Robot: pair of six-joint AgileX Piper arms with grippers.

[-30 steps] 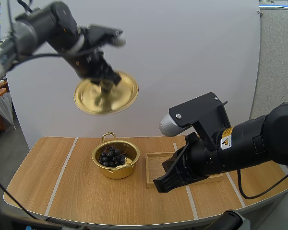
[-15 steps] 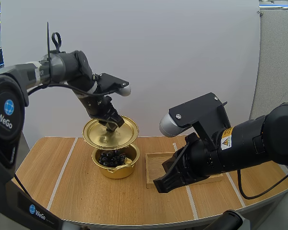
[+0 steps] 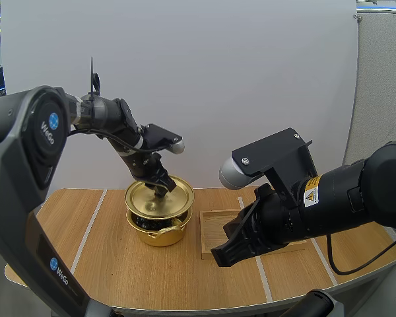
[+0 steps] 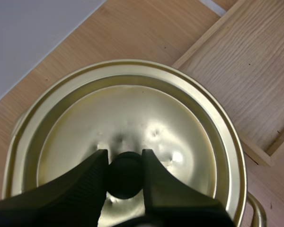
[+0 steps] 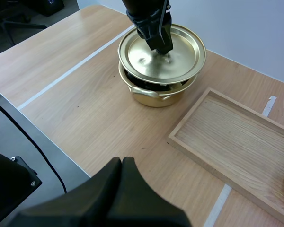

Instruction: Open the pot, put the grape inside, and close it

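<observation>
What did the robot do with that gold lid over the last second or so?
The left gripper carried the lid down from high up to the pot. In the right wrist view a dark gap shows under the lid's near edge. The gripper stays shut on the lid's knob. The pot, the wooden tray and the shut right gripper kept their places.

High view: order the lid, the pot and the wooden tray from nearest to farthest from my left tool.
1. The lid: gripped at its centre by the left tool.
2. The pot: just under the lid.
3. The wooden tray: on the table at the pot's right, apart from it.
</observation>
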